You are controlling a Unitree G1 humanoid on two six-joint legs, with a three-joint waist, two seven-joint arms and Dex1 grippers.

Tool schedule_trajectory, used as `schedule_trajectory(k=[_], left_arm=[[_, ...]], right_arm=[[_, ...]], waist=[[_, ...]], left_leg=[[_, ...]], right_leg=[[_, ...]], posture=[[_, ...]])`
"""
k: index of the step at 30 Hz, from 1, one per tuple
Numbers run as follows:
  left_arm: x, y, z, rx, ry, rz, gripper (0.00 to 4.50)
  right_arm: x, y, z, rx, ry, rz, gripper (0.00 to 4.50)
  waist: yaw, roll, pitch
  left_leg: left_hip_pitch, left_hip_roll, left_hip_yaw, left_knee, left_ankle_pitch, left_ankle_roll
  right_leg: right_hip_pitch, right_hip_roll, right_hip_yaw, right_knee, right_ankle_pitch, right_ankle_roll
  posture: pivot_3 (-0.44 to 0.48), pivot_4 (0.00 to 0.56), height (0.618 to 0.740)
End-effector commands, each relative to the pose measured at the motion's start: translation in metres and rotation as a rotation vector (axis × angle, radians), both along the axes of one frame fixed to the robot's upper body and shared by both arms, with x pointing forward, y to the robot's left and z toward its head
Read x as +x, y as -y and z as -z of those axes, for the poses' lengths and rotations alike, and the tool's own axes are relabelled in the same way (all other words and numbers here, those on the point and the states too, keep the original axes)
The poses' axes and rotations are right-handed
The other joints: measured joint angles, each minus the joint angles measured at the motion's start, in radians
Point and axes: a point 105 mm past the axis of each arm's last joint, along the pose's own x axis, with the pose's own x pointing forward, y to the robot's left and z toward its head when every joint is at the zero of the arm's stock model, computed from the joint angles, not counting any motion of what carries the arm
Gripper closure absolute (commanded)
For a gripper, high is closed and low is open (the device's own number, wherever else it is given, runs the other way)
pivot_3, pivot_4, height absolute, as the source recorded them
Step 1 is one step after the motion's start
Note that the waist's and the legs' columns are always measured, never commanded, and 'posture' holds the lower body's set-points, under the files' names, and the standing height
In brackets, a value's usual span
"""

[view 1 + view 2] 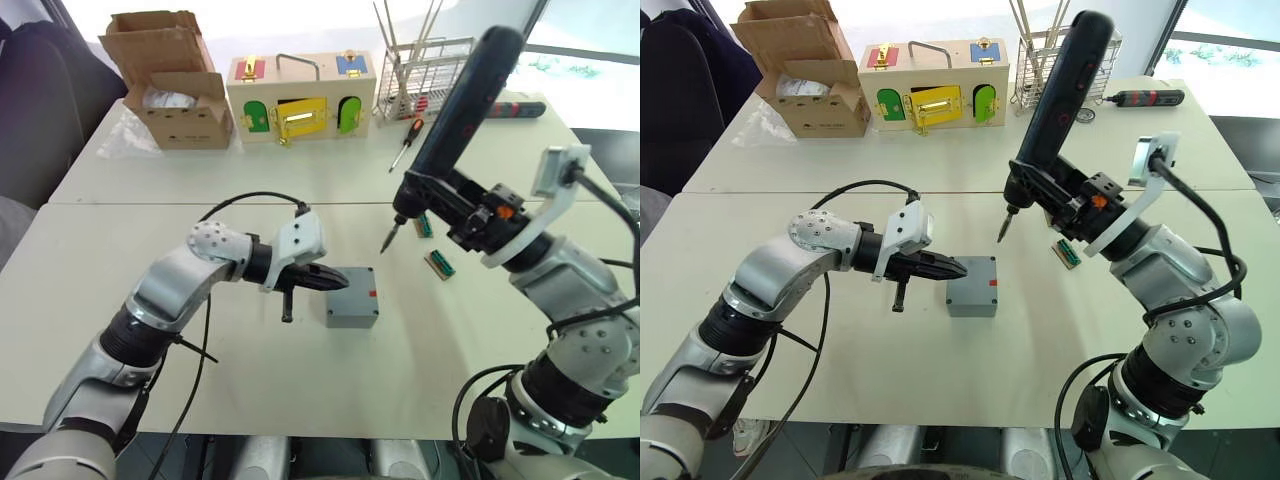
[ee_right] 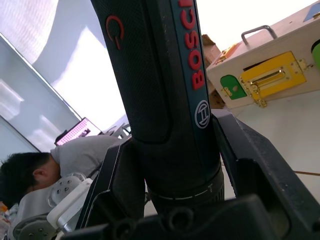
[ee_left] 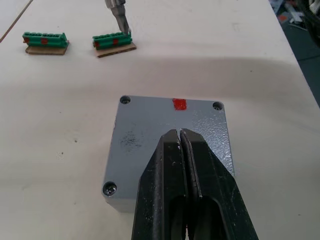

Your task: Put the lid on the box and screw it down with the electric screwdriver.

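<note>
- The grey box (image 1: 352,297) sits on the white worktop (image 1: 300,380) with the lid (image 3: 170,125) on top of it.
- The left arm reaches in from the side, and the left gripper (image 3: 180,136) rests on the lid with its fingers pressed together.
- The right gripper (image 2: 200,165) is clamped on the electric screwdriver (image 1: 455,110).
- The electric screwdriver is tilted, with its metal tip up in the air, near the box and not touching it.

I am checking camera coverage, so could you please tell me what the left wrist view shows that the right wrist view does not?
Left wrist view: the shut left gripper resting on the lid seated on the box, the red mark, corner screw holes, two green connectors and the bit tip.

Right wrist view: the right gripper clamped on the screwdriver body, the wooden box and a person.

Shared: the screwdriver and the table.
</note>
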Motion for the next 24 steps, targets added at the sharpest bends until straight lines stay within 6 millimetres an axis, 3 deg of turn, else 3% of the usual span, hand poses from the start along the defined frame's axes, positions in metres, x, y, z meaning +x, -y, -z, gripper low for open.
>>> schedule_trajectory(k=[1, 7, 24], left_arm=[[0.009, 0.003, 0.006, 0.009, 0.022, -0.026, 4.50], [0.008, 0.001, 0.014, 0.034, 0.024, -0.023, 4.50], [0.005, -0.002, 0.010, 0.039, 0.027, -0.022, 4.50]], right_arm=[[-0.008, -0.014, -0.003, -0.041, 0.097, -0.006, 2.59], [-0.004, -0.014, 0.010, -0.085, 0.095, 0.021, 2.59], [0.005, -0.013, 0.020, -0.091, 0.098, 0.050, 2.59]], waist=[[-0.002, 0.000, 0.000], [-0.005, 0.000, 0.000], [-0.006, 0.000, 0.000]], left_leg=[[0.000, 0.000, 0.000, 0.000, 0.000, 0.000], [0.000, 0.000, 0.000, 0.000, 0.000, 0.000], [0.000, 0.000, 0.000, 0.000, 0.000, 0.000]], right_leg=[[0.000, 0.000, 0.000, 0.000, 0.000, 0.000], [0.000, 0.000, 0.000, 0.000, 0.000, 0.000], [0.000, 0.000, 0.000, 0.000, 0.000, 0.000]], posture=[[0.000, 0.150, 0.730], [0.000, 0.150, 0.730], [0.000, 0.150, 0.730]])
